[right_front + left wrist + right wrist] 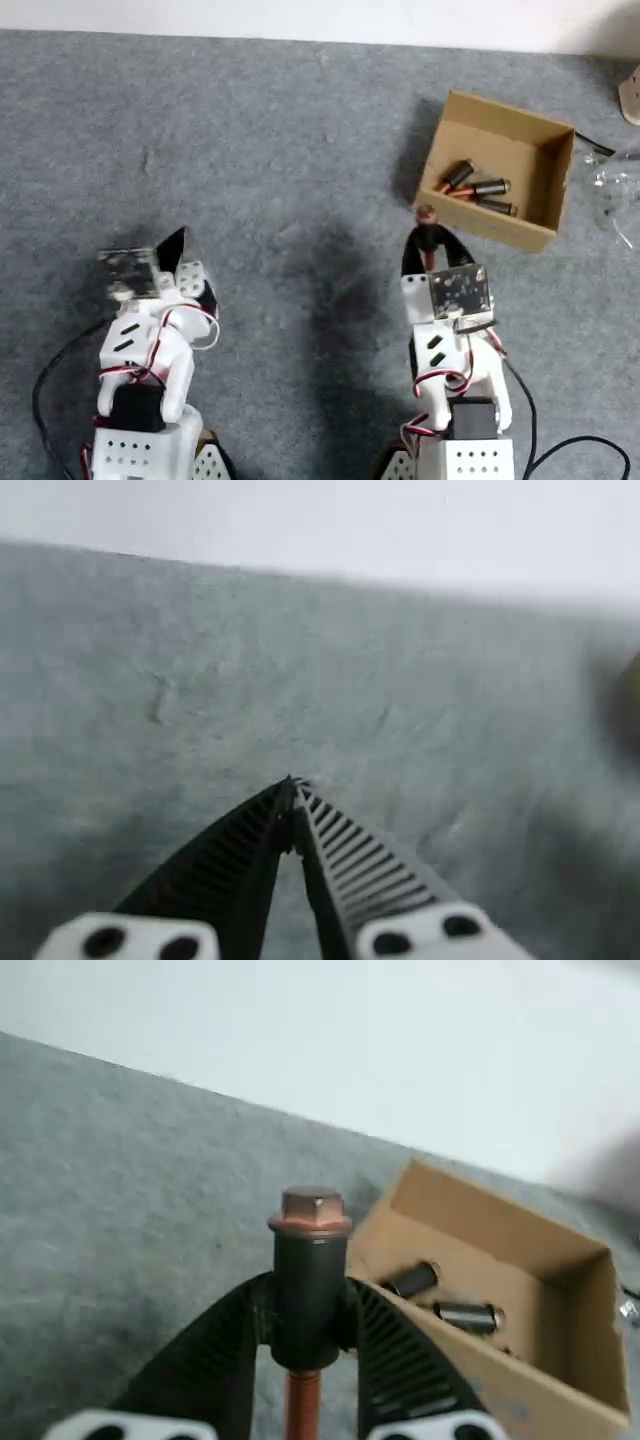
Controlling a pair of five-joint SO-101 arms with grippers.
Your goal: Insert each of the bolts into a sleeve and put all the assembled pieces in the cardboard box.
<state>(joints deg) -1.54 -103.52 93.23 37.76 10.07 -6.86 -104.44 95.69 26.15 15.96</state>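
sleeved copper bolt (311, 1210) in right claw (308, 1298), 3 assembled pieces (478, 188) in cardboard box (490, 228)

Fig.: left white plastic arm (150, 345) & right white plastic arm (455, 380), each w/ slotted shells, perforated base blocks, red/white servo wires (168, 322), black cables (38, 400). Both the left gripper (292, 785) & right gripper (308, 1290): black ribbed wedge fingers (350, 855), white mounts w/ dark screw holes.

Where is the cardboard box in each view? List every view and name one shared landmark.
High view: cardboard box at far right of the grey mat, just beyond the right pincer.
Left wrist view: a blurred brownish patch at the frame's edge may be it; cannot tell.
Right wrist view: cardboard box lies open just behind the sleeved bolt that pincer grips.
Shared landmark: the grey mat's far edge against the white wall.
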